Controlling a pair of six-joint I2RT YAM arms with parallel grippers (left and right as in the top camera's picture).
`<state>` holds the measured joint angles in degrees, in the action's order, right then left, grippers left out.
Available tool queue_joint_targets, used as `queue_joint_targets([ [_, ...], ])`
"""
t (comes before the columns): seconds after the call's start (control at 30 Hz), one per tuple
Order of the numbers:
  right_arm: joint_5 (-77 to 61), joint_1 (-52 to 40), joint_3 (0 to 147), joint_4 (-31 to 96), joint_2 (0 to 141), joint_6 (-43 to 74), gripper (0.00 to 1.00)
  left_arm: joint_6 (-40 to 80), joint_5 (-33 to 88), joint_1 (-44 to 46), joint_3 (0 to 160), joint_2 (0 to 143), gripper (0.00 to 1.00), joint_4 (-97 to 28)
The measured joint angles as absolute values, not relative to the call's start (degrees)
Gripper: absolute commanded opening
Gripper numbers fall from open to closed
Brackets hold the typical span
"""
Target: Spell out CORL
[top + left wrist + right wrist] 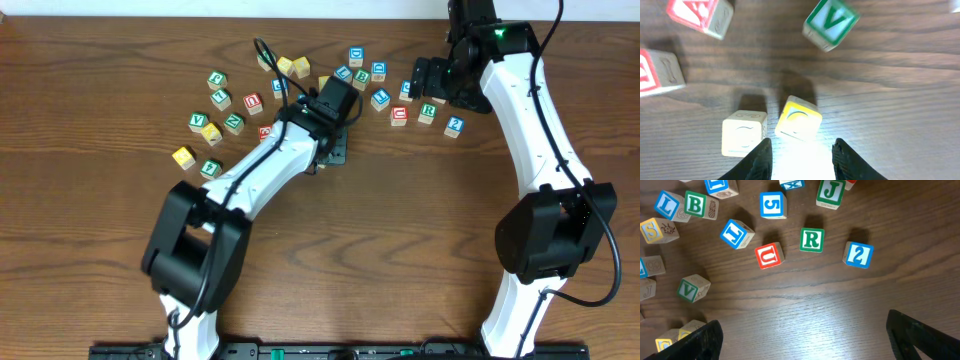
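In the left wrist view two cubes lie side by side just past my fingertips: a pale cube (744, 132) and a yellow-faced cube (799, 119) turned slightly. Both carry a curved letter washed out by glare. My left gripper (802, 152) is open over bare wood, touching neither; from overhead the left gripper (335, 150) hides them. The green R cube (811, 239) and blue L cube (666, 205) lie flat in the right wrist view. My right gripper (805, 342), also the right gripper (428, 80) from overhead, hangs wide open above the table, holding nothing.
Near the R lie a red U cube (769, 256), a blue 2 cube (858, 255) and a blue 5 cube (736, 233). A green V cube (831, 22) and red cubes (700, 12) sit beyond the left fingers. Several more cubes (215, 125) are scattered at the left.
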<state>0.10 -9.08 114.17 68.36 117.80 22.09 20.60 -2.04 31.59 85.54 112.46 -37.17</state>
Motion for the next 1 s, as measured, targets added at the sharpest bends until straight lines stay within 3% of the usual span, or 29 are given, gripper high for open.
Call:
queue_joint_targets([
  [0.47,0.1,-9.1,114.2,68.4,117.8,22.1,0.99,8.8,-1.2,31.6,85.8,109.4,0.37,-30.0],
  [0.73,0.1,-9.1,114.2,68.5,117.8,22.1,0.99,4.8,-1.2,31.6,86.1,113.0,0.24,-26.9],
  [1.0,0.3,-9.1,114.2,68.5,117.8,22.1,0.99,4.1,-1.3,31.6,86.1,116.1,0.19,-27.0],
])
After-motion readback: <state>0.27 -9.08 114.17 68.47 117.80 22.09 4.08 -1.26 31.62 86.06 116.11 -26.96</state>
